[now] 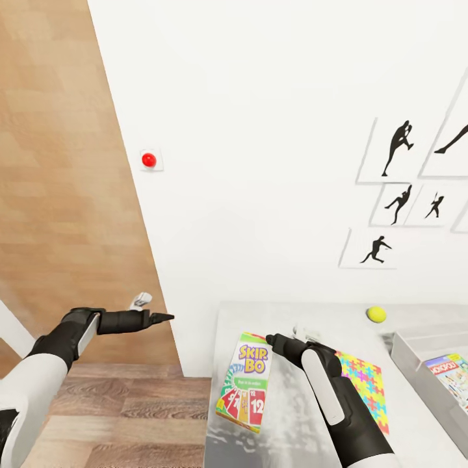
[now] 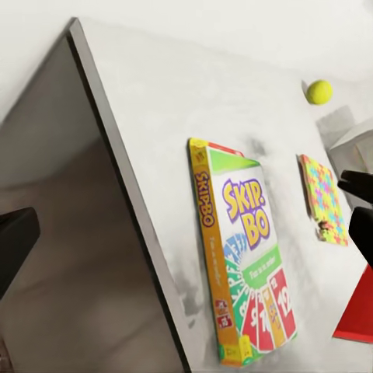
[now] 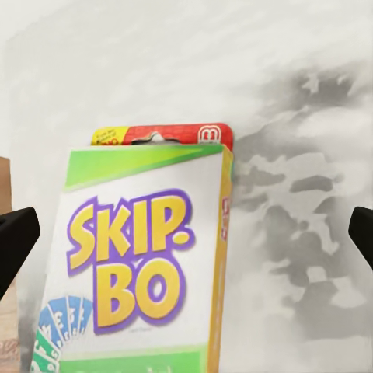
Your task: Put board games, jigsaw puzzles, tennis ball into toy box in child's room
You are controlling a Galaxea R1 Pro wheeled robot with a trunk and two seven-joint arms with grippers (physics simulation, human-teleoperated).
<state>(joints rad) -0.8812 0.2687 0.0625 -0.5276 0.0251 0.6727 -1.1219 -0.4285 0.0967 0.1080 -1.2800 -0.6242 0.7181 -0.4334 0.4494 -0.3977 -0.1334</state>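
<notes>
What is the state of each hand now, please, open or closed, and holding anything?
Left hand: cannot be told, out over the floor, holding nothing.
Right hand: open, empty, beside the Skip-Bo box on the table.

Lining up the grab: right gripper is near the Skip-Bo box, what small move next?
Probably shift the right gripper toward the Skip-Bo box and lower it: its fingers are spread wide, but the box lies flat on the table, off-centre between them.

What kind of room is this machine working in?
Probably a child's bedroom or playroom. A Skip-Bo board game, a colourful jigsaw puzzle and a tennis ball lie on a grey table, and black sports-silhouette pictures hang on the white wall.
</notes>
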